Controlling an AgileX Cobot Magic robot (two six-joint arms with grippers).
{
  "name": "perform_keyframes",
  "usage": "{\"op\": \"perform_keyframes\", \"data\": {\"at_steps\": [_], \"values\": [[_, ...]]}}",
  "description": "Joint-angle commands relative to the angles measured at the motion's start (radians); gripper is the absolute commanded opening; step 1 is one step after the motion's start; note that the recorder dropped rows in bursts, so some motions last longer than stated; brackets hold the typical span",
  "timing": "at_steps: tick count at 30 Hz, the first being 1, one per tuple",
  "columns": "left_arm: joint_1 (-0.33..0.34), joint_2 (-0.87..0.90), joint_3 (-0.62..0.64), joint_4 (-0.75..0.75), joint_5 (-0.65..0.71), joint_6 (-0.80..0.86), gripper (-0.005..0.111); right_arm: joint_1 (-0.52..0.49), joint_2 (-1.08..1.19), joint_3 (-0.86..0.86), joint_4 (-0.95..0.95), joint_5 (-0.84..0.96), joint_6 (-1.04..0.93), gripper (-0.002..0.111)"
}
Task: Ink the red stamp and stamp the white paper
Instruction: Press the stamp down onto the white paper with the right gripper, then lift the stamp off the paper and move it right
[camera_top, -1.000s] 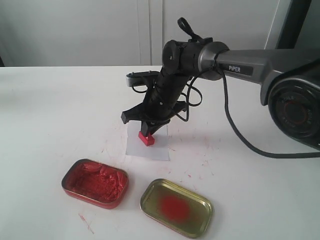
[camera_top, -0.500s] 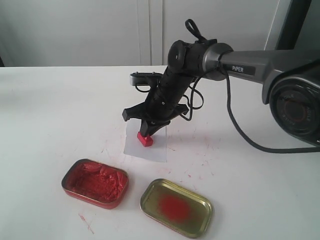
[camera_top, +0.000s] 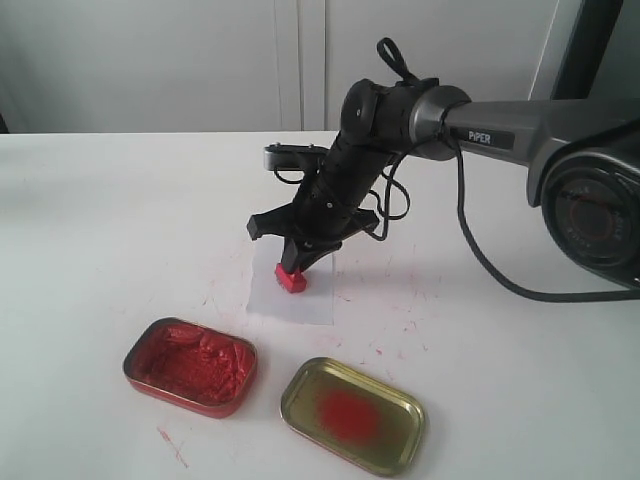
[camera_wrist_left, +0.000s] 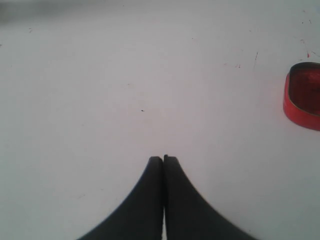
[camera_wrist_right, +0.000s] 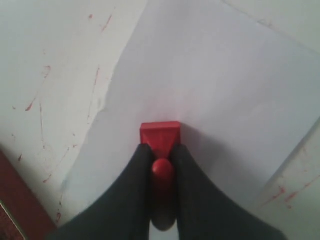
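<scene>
My right gripper (camera_top: 294, 268) is shut on the knob of the red stamp (camera_top: 291, 279), whose square base rests on the white paper (camera_top: 290, 300). In the right wrist view the red stamp (camera_wrist_right: 160, 137) sits between my black fingers (camera_wrist_right: 134, 180) with its base pressed flat on the white paper (camera_wrist_right: 210, 80). My left gripper (camera_wrist_left: 163, 159) is shut with nothing in it, hovering over bare tabletop; it does not appear in the exterior view.
A red-paste-filled tin (camera_top: 190, 366) lies front left, with its edge (camera_wrist_left: 303, 95) in the left wrist view. A gold lid with a red smear (camera_top: 352, 414) lies front centre. Red flecks mark the tabletop (camera_top: 420, 300) around the paper.
The right gripper has stayed in place, holding the stamp on the paper. The tins have not moved.
</scene>
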Motion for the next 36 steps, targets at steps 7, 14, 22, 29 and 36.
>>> {"op": "perform_keyframes", "data": {"at_steps": [7, 14, 22, 29, 36], "values": [[0.003, -0.005, 0.009, -0.005, 0.007, -0.001, 0.000, -0.020, -0.022, 0.001, 0.042, 0.010, -0.015, 0.000], [0.003, -0.005, 0.009, -0.005, 0.007, -0.001, 0.000, -0.024, -0.063, 0.001, 0.043, 0.003, -0.016, 0.000], [0.003, -0.005, 0.009, -0.005, 0.007, -0.001, 0.000, -0.027, -0.102, 0.001, 0.043, 0.043, -0.020, 0.000], [0.003, -0.005, 0.009, -0.005, 0.007, -0.001, 0.000, -0.027, -0.125, 0.004, 0.043, 0.098, -0.033, 0.000], [0.003, -0.005, 0.009, -0.005, 0.007, -0.001, 0.000, -0.034, -0.179, 0.123, 0.044, 0.056, -0.044, 0.000]]}}
